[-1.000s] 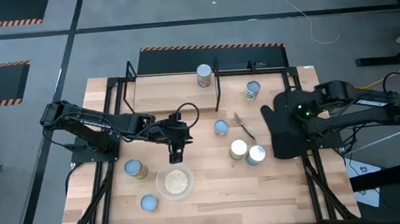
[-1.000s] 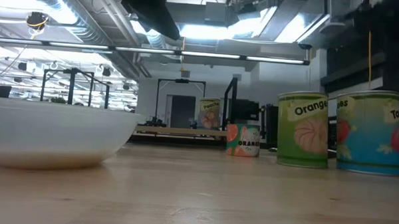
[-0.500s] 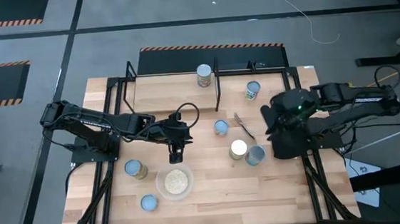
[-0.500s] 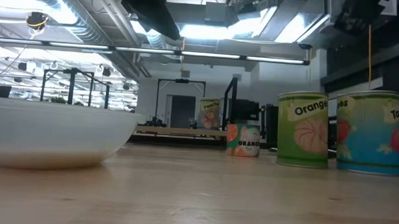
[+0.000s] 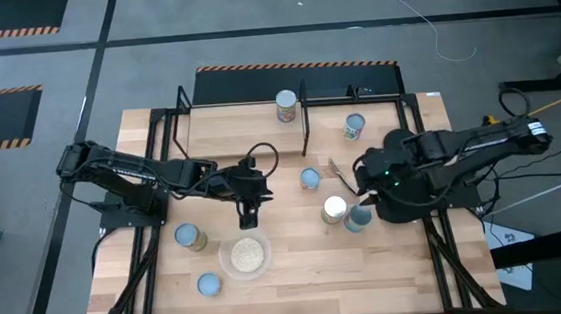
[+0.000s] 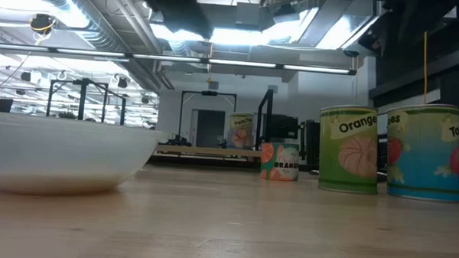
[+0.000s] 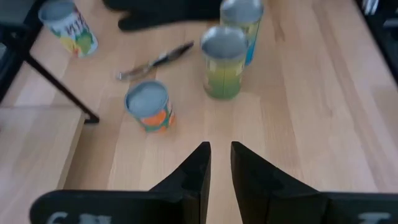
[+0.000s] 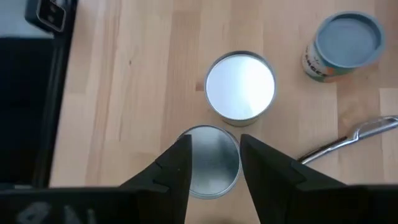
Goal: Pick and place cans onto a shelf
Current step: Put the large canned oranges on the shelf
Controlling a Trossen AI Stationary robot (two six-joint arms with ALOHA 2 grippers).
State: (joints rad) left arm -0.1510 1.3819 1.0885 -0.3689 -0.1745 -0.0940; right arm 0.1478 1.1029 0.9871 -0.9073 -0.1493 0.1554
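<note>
Two cans stand side by side right of the table's middle: a green-labelled one (image 5: pixel 335 209) (image 8: pixel 240 86) and a blue-labelled one (image 5: pixel 356 219) (image 8: pixel 209 163). My right gripper (image 5: pixel 363 205) (image 8: pixel 214 154) hangs open above the blue-labelled can, a finger showing on either side of its top. My left gripper (image 5: pixel 248 218) (image 7: pixel 220 163) hovers near the table's middle, its fingers a narrow gap apart with nothing between. Another can (image 5: pixel 285 104) stands on the shelf (image 5: pixel 243 125). An orange-labelled can (image 5: pixel 309 179) stands on the table before the shelf.
A clear bowl of grain (image 5: pixel 245 255) sits near the front, with two cans (image 5: pixel 188 236) (image 5: pixel 208 283) to its left. A metal utensil (image 5: pixel 340 175) lies by the orange-labelled can. One more can (image 5: pixel 354 126) stands on the table, well to the right of the shelf. Black shelf posts (image 5: pixel 304 125) rise at the back.
My right gripper has swung from the table's right edge toward the middle, rolling as it went, and now hangs over the pair of cans. Nothing on the table has moved.
</note>
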